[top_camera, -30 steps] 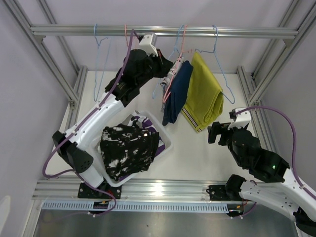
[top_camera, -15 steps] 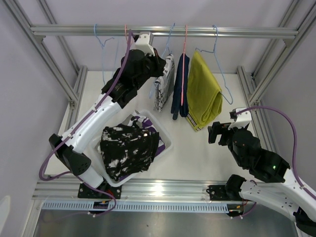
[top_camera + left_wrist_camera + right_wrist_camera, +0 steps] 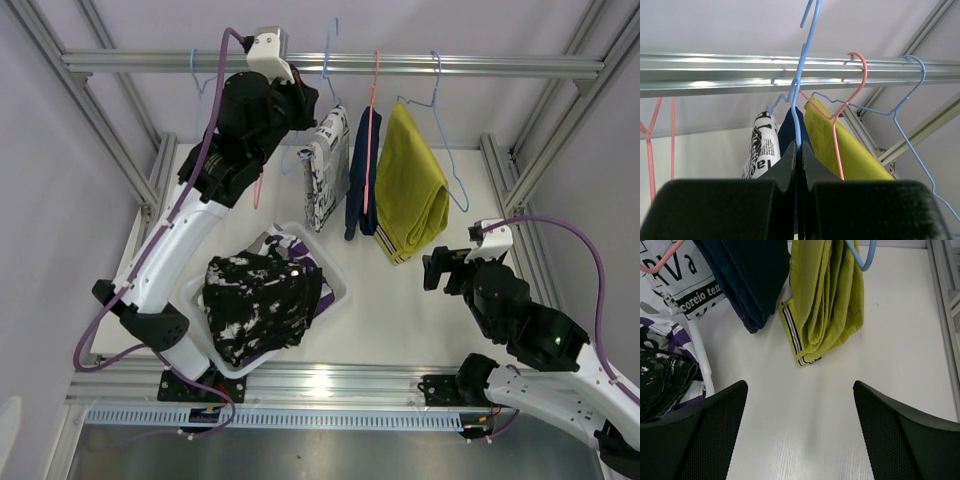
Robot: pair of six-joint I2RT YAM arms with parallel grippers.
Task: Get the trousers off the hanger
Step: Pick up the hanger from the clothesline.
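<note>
While the left end effector [image 3: 798,152] clamps the blue hanger [image 3: 801,75], the white printed trousers [image 3: 328,170] dangle lengthwise downward from it, carried higher and leftward than before; the right end effector [image 3: 799,390] gapes empty.

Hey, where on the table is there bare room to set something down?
Bare table lies between the basket, the hanging mustard trousers and the right arm. The basket is piled with splotched trousers; the white printed trousers and navy trousers hang crowded beside the mustard pair.
</note>
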